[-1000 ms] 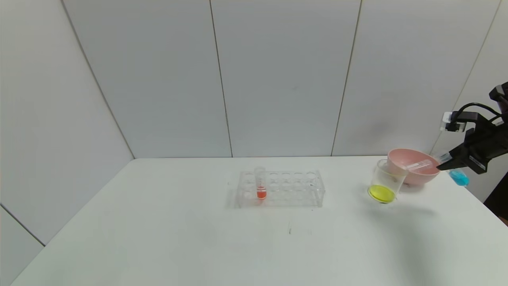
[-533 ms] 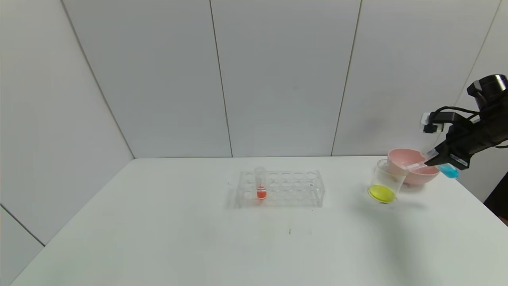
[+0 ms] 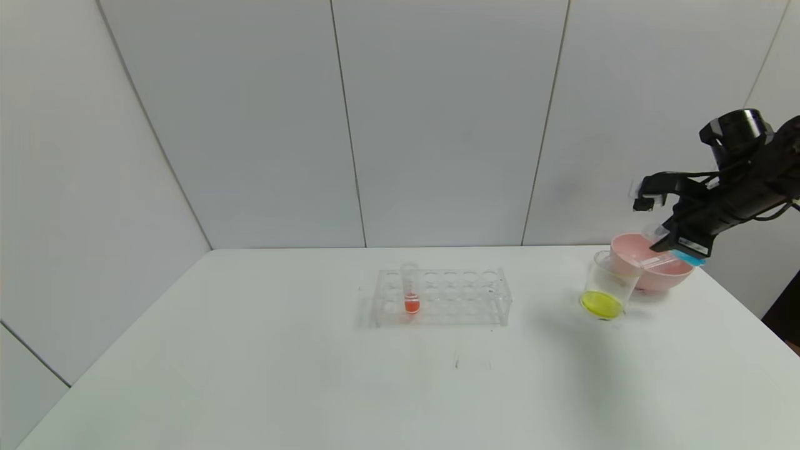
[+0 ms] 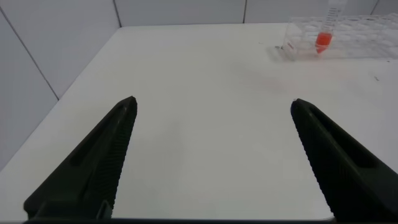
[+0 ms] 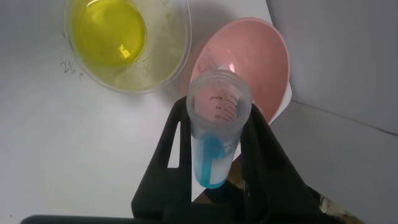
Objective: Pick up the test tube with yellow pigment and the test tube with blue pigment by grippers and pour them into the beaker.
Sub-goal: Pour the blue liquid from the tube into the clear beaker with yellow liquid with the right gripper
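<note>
So the right claw (image 3: 678, 245) is up in the air at the far right of the white table (image 3: 312, 375), above the pink round bowl (image 3: 653, 270), and it's pinching the small clear test tube with blue pigment (image 5: 214, 127) between its two black fingers. From the right wrist camera you can see the tube sitting right in the middle of the claw, fingers pressed against its sides, open mouth pointing away from the wrist toward the bowl and the beaker, with the cyan-blue liquid down at the closed end. In the head view the tube is tilted close to level, and the blue end (image 3: 689, 257) pokes out on the right side of the claw, the clear open end on the left.

The clear cup-like beaker (image 3: 608, 292) stands on the table touching or just beside the bowl, on its left, and it has a pool of bright yellow liquid at the bottom. There looks to be an empty clear tube lying in the pink bowl, can't make out much more.

Mid-table there's a clear plastic tube rack (image 3: 442, 296) holding one upright tube with orange-red liquid (image 3: 410, 296) in a left-hand hole.

The left claw (image 4: 211, 158) hovers low over the left part of the table, fingers spread wide, nothing between them.
</note>
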{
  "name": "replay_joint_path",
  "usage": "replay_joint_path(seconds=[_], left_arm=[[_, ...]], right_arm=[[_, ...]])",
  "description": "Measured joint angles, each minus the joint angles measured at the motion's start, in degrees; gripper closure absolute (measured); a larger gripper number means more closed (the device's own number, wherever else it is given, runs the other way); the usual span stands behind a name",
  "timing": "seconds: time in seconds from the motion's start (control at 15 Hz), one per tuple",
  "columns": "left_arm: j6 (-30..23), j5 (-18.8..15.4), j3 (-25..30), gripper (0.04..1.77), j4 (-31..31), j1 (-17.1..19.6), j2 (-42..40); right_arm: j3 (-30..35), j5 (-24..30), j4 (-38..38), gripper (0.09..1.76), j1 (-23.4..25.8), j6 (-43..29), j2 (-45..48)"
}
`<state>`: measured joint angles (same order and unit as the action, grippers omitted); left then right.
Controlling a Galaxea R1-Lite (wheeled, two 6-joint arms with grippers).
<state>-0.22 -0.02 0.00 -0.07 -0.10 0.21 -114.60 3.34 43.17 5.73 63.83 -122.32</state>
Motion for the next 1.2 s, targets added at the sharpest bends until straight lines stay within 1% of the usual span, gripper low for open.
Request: replay_joint_path(seconds=[0.47,0.87,1.2], left_arm=[[0.0,0.0,0.0,0.05,0.0,0.0,0.0],[0.0,0.0,0.0,0.05,0.0,0.0,0.0],[0.0,0.0,0.0,0.05,0.0,0.0,0.0]], right_arm=[[0.0,-8.9,-0.3,1.33,-3.8,-1.1,-0.2],[0.0,-13.2,0.4,1.33,-5.8,-0.9,-0.2],[0.0,-18.0,0.5,1.33,-7.1,-0.9,-1.4]])
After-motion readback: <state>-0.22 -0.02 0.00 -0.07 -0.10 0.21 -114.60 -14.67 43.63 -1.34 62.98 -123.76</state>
